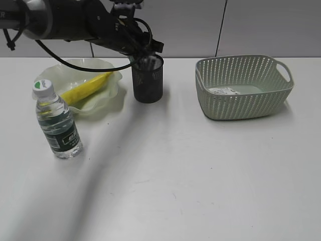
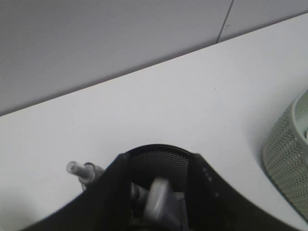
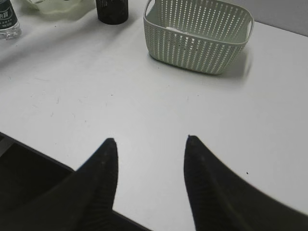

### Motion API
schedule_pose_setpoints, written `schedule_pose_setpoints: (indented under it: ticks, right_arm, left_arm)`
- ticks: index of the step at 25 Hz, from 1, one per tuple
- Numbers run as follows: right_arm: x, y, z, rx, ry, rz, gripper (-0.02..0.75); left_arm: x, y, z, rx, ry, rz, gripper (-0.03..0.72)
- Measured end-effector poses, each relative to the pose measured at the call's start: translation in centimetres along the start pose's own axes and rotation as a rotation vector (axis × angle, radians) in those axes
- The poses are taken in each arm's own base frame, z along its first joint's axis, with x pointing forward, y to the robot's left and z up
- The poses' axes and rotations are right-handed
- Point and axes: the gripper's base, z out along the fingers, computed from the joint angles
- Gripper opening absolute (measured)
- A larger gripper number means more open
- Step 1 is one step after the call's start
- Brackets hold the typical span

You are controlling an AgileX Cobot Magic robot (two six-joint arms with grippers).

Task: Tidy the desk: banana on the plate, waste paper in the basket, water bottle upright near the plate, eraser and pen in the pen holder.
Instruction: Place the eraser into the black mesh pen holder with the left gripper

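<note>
Hovering over the black wire-mesh pen holder, the left pincer spreads, dropping a blurred item inside; next, lift clear toward twelve o'clock.

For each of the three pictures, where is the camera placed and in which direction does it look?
Exterior view: in front of the white desk, slanting down toward the wall; the left arm reaches over the black mesh pen holder.
Left wrist view: above that pen holder, looking past the left gripper fingers.
Right wrist view: low over the desk's near edge, facing the sage-green perforated basket; the right gripper stands open and empty.
All three show the basket; both wrist views show their own fingers.
</note>
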Motion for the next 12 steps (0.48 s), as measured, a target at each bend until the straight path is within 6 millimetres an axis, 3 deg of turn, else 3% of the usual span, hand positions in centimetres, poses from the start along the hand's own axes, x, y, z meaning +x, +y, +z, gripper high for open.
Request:
schedule_pose_setpoints:
  ticks: [7, 10, 12]
  right_arm:
    - [0.0, 0.0, 0.0, 0.000, 0.000, 0.001, 0.368]
    - [0.0, 0.0, 0.0, 0.000, 0.000, 0.001, 0.368]
    - [0.0, 0.0, 0.0, 0.000, 0.000, 0.001, 0.368]
  left_arm:
    - [-1.3, -0.2, -1.4, 0.007, -0.018, 0.002, 0.310]
    - [-2.9, -0.7, -4.0, 0.027, -0.004, 0.016, 0.310]
    - [-4.4, -1.1, -6.7, 0.040, 0.011, 0.045, 0.310]
